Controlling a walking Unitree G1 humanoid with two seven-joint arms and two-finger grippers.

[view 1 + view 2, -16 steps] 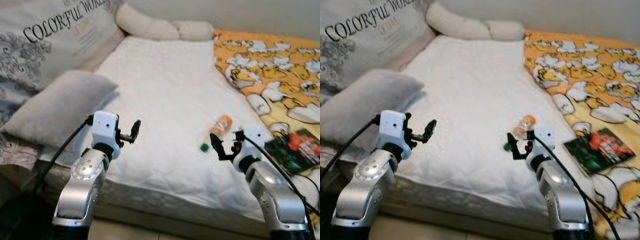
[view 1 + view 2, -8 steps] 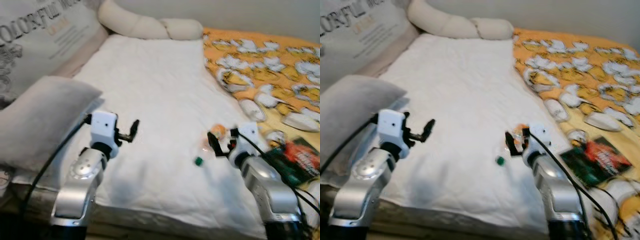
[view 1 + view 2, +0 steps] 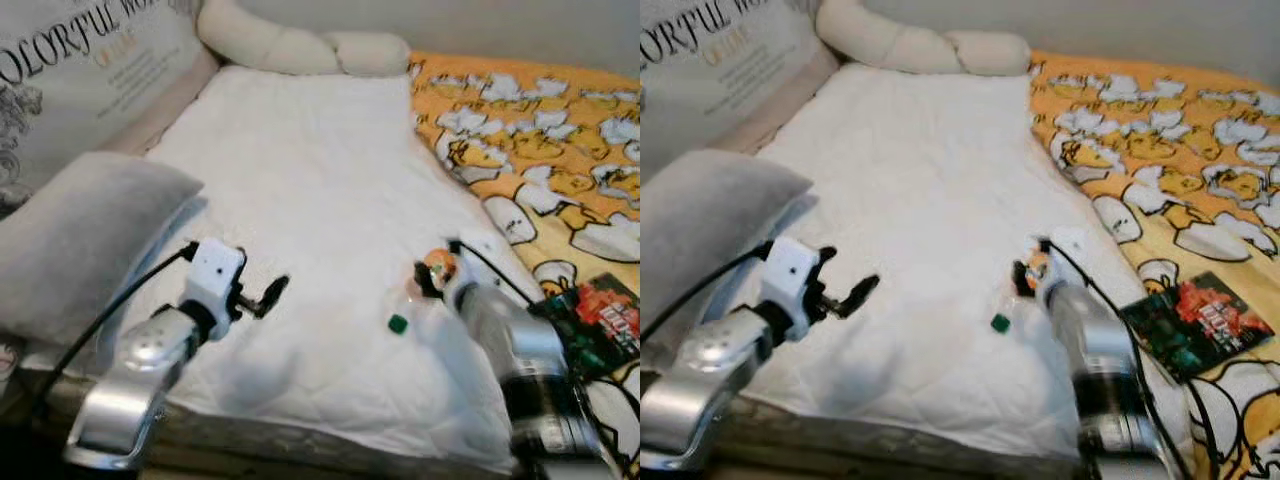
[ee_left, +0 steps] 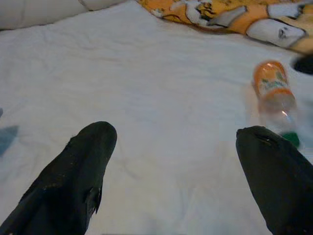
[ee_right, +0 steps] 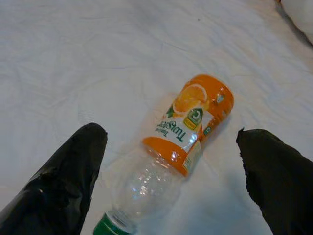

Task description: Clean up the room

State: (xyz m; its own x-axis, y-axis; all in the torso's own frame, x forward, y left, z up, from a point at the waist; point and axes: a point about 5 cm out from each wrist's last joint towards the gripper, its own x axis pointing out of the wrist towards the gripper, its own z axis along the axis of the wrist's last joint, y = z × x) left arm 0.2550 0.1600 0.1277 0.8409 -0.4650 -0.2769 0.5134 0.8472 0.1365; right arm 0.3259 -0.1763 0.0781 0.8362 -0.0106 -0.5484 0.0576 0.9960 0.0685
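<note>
We look down on a bed w/ a white quilt. At far left a grey pillow lies at the bed's edge, w/ a big printed cushion behind it. Our left tool hovers over the quilt near the front edge, fingers spread apart, holding nothing.

Right of centre lies the bottle on its side: clear plastic, empty, orange label, green cap pointing toward the front edge of the bed. Our right tool is right over it, fingers released and wide, one each side of the bottle, not touching it as far as we can tell. In the head views the right tool hides just part of the bottle, so the orange end, some clear plastic and the cap show.

Further right an orange duck-print blanket covers that side of the bed, and a dark book w/ red cover art lies on it near the front right.
</note>
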